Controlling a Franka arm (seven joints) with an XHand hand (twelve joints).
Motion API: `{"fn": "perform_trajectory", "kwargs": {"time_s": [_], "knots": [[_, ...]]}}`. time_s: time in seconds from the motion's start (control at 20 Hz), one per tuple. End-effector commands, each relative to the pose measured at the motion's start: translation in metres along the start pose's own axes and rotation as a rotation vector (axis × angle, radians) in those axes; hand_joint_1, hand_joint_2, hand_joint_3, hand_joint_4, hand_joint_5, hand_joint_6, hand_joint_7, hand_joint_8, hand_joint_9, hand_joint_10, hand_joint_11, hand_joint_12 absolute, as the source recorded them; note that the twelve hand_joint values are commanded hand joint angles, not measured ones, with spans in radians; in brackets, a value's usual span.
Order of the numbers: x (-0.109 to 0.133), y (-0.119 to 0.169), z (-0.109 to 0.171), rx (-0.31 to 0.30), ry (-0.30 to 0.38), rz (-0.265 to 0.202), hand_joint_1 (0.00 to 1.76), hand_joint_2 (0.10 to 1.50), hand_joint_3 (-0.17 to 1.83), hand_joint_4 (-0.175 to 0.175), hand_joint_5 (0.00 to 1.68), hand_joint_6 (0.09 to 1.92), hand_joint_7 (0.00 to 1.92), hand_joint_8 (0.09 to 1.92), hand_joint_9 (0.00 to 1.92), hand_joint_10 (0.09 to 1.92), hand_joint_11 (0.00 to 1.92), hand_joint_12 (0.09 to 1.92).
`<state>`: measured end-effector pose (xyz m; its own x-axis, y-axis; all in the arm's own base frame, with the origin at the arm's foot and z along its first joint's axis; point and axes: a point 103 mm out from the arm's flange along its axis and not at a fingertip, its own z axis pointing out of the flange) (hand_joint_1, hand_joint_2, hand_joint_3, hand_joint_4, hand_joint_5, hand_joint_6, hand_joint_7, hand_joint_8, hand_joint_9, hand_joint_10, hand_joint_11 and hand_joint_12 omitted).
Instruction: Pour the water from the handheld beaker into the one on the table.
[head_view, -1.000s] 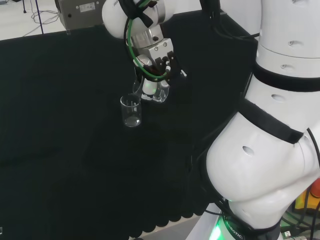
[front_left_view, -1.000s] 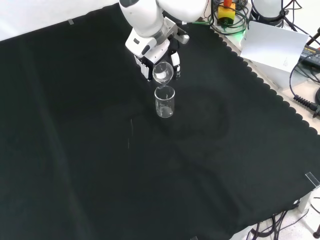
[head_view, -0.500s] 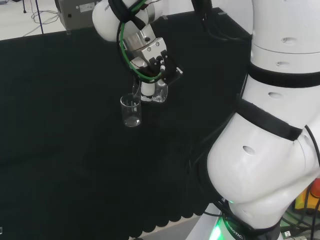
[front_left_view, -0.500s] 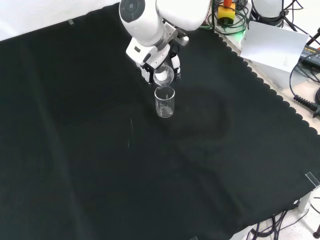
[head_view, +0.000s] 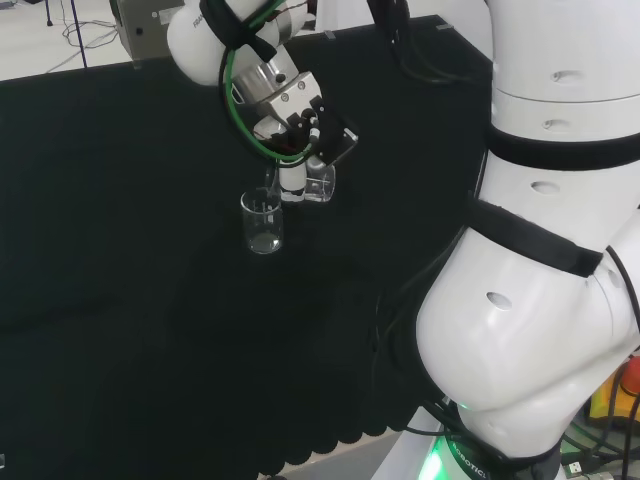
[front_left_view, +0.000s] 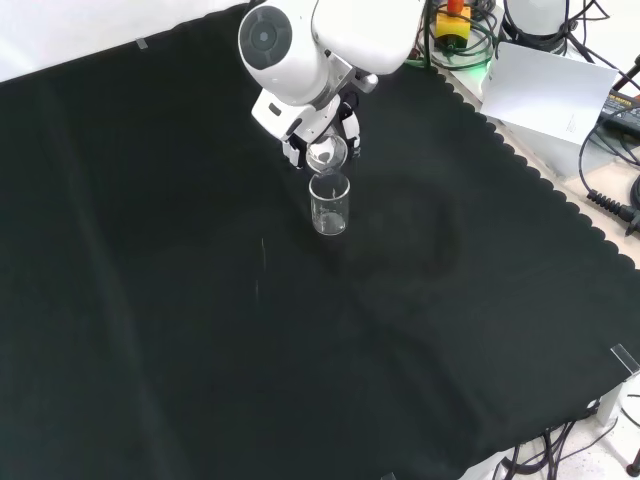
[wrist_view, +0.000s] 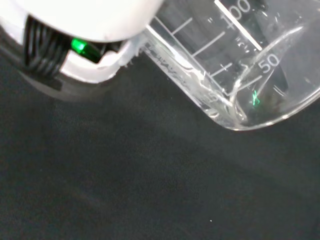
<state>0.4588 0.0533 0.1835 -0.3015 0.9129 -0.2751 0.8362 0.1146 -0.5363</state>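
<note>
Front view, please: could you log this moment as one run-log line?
phase: pouring | hand: shut on tilted beaker | position: above table beaker | table beaker: upright on cloth

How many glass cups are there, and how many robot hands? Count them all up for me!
Clear glass beakers: 2 (the handheld beaker, tilted in the hand, and the beaker on the table)
Robot hands: 1 (the hand)
Black cloths: 1 (the black cloth)
Total: 4
</note>
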Motion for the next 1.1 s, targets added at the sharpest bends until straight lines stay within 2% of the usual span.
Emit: {"fn": "perform_trajectory", "kwargs": {"time_s": [0.05,0.35,1.1], "knots": [[0.005,-0.001,-0.007,0.014,-0.021,0.006,1.44,0.61,0.60,-0.175,1.42,0.31,1.38,0.44,1.64,0.09,1.44,0.56],[0.004,-0.002,-0.009,0.013,-0.056,0.000,1.44,0.62,0.59,-0.175,1.42,0.31,1.38,0.43,1.64,0.09,1.44,0.56],[0.011,-0.001,-0.021,0.065,-0.129,0.005,1.44,0.62,0.58,-0.175,1.42,0.31,1.38,0.44,1.64,0.09,1.44,0.55]]}}
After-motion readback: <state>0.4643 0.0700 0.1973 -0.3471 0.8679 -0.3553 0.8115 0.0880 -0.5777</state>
